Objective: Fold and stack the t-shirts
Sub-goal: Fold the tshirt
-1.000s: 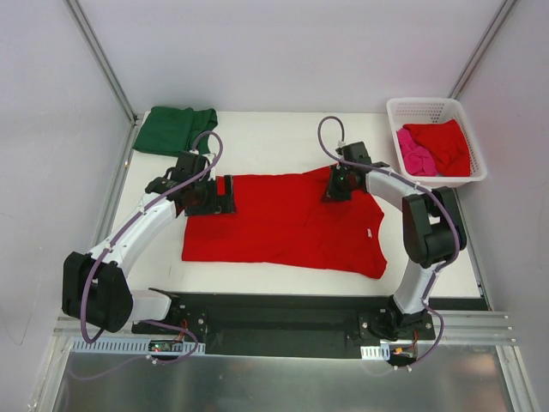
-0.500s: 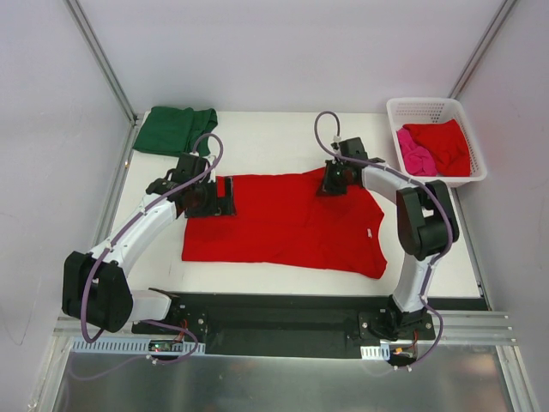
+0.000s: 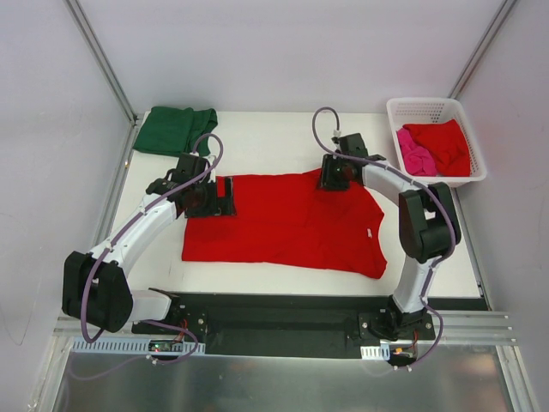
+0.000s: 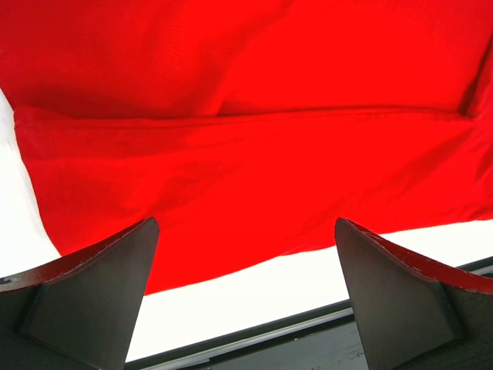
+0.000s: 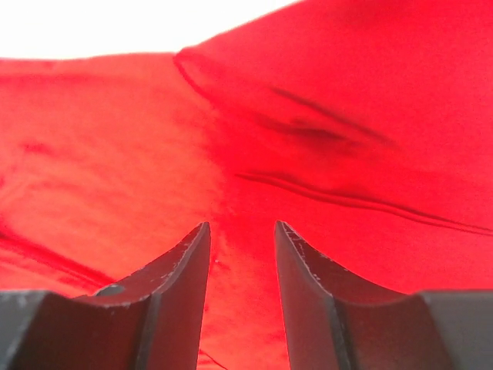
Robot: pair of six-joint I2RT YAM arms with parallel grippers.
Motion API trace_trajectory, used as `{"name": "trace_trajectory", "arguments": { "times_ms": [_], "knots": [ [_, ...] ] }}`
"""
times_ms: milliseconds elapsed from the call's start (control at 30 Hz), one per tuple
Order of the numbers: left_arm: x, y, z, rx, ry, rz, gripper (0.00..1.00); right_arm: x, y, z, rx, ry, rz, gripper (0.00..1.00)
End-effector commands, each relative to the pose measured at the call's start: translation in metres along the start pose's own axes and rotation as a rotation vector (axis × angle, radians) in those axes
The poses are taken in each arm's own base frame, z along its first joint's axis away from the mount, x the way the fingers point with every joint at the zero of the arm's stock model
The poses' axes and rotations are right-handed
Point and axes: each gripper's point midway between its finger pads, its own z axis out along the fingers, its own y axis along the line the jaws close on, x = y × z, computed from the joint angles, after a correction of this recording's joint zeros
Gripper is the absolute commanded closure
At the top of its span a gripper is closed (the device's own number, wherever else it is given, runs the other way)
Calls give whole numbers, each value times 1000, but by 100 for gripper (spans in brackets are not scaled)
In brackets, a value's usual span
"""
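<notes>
A red t-shirt [image 3: 283,223] lies spread flat in the middle of the white desk [image 3: 266,137]. Its collar is toward the right of the overhead view and its hem toward the left.

The left tool [image 3: 226,196] sits at the upper left corner of this shirt. In the left wrist view [image 4: 245,223] its two fingers [image 4: 100,293] stand wide apart, released and holding nothing. The shirt's edge and a strip of bare desk lie between them.

The right tool [image 3: 331,178] is at the shirt's upper edge, right of centre, near the shoulder. In the right wrist view [image 5: 240,225] its fingers [image 5: 181,277] are drawn close together with a narrow gap. Wrinkled red cloth shows in that gap, and the creases run toward it. The fingers are opening and no longer pinch the cloth.

A green t-shirt [image 3: 171,129] lies folded at the upper left corner of the desk, well apart from the red one. At the upper right stands a white basket [image 3: 429,105]. It holds a second red t-shirt [image 3: 444,142], crumpled, and a pink t-shirt [image 3: 413,156] beside it on the left.
</notes>
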Motion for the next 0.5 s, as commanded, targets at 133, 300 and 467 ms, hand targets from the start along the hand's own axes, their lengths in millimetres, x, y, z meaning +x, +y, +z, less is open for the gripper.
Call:
{"name": "trace_trajectory", "arguments": {
  "times_ms": [133, 300, 467],
  "knots": [
    [-4, -8, 1, 30, -10, 28, 1, -60, -23, -63, 166, -225, -27, 57],
    [-4, -9, 2, 35, -8, 31, 1, -61, -55, -66, 270, -218, 23, 57],
    [-5, -8, 3, 34, -8, 31, 1, -61, -78, -64, 347, -212, 72, 57]
  ]
}}
